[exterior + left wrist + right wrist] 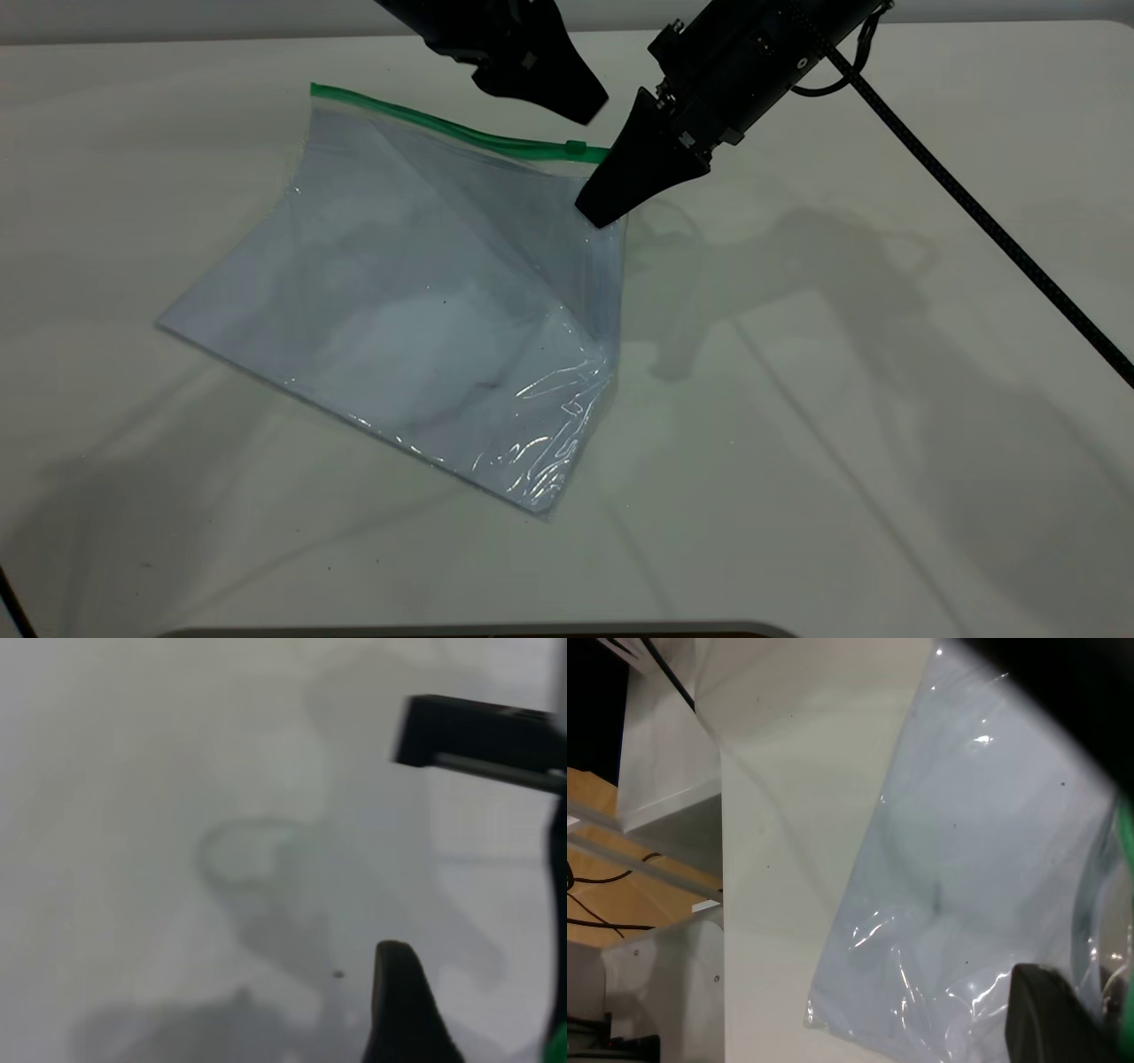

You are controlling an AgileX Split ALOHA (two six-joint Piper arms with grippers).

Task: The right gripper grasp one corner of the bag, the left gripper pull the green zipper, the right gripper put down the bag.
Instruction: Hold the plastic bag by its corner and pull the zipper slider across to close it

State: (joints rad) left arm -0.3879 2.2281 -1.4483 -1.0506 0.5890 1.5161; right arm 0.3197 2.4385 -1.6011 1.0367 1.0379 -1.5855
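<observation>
**Bag corner held up by the right gripper**

Here, the bag (416, 292) sits left of centre on your bench (886, 399), and it is not flat: its lower long edge rests on the bench while the edge with the green zipper (443, 128) is raised. The strip runs from the far-left corner across to the right, and its small slider tab (576, 147) sits close to the right end. That right-hand corner of the bag (611, 190) is where you have the right gripper (601, 211); its fingers are pressed together, pinching the plastic there and holding it up, so the pouch drapes down from them in taut folds. In the right wrist view the glossy plastic fills the space in front of one dark finger (1045, 1019). Your left gripper (576, 106) hangs just above the zipper near the slider, not touching it. The left wrist view shows its fingers (403, 1010) spread, with only bare bench between them
</observation>
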